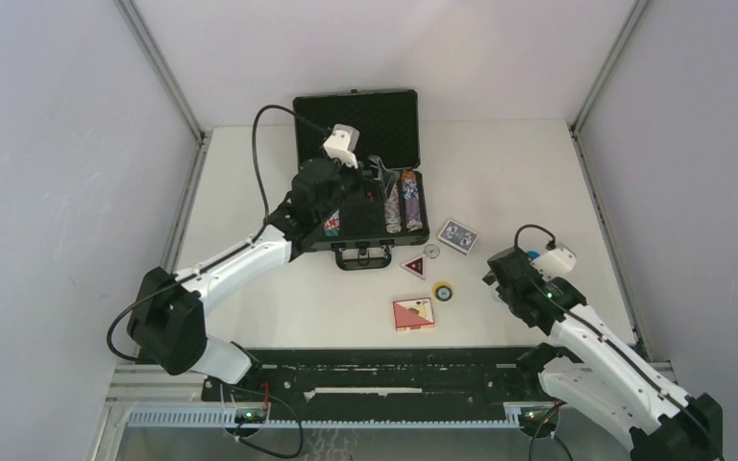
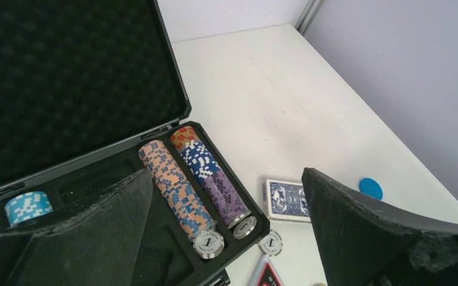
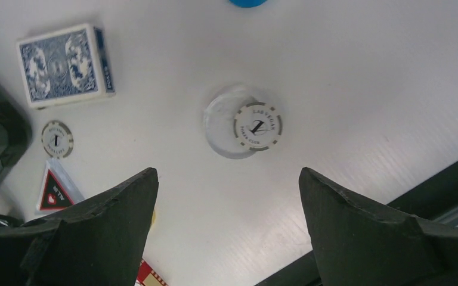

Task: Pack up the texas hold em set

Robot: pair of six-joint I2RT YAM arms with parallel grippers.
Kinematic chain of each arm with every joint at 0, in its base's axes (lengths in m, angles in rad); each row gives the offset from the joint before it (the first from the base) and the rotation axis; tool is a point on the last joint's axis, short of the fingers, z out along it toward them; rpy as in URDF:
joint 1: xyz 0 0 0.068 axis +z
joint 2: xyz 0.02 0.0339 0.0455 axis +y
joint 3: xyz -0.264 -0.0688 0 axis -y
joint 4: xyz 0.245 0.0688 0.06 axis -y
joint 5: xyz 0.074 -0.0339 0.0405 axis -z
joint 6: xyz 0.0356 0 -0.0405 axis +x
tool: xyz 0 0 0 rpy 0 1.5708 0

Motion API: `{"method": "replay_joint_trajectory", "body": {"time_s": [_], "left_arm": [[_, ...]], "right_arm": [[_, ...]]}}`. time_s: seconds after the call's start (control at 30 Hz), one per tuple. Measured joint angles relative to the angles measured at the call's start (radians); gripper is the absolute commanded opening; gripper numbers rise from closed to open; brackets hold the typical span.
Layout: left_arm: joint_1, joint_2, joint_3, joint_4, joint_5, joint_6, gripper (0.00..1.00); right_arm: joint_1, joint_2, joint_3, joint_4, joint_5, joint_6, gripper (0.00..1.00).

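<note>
The black briefcase (image 1: 405, 144) lies open at the back of the table, its foam lid (image 2: 65, 65) raised. Rows of chips (image 2: 176, 185) fill its right slots, and light blue chips (image 2: 28, 207) sit further left. My left gripper (image 1: 370, 192) hangs open over the case's tray (image 2: 226, 176), holding nothing. The blue deck (image 1: 458, 235), a loose chip (image 1: 432, 251), the triangular button (image 1: 412, 266), a yellow round button (image 1: 442, 290) and the red deck (image 1: 413, 314) lie on the table. My right gripper (image 1: 502, 279) is open above the table (image 3: 226, 173), just short of a white chip (image 3: 257, 126) that rests on a clear disc (image 3: 220, 128).
A blue dot (image 2: 370, 188) sits on the table to the right of the blue deck (image 3: 64, 64). White walls close in the table at the left, back and right. A black rail (image 1: 394, 370) runs along the near edge between the arm bases.
</note>
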Motion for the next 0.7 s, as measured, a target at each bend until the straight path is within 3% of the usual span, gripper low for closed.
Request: {"method": "replay_joint_trajectory", "body": {"time_s": [0.13, 0.37, 0.7], "left_arm": [[0.0, -0.034, -0.03, 0.022, -0.002, -0.006, 1.0], [0.0, -0.037, -0.037, 0.046, -0.001, -0.016, 1.0], [0.001, -0.037, -0.037, 0.047, -0.001, -0.016, 1.0]], "right_arm": [[-0.049, -0.059, -0.021, -0.048, 0.0, 0.047, 0.8], [-0.098, -0.034, -0.051, -0.022, -0.043, 0.056, 0.78], [-0.295, -0.005, -0.151, 0.114, -0.212, -0.048, 0.7]]}}
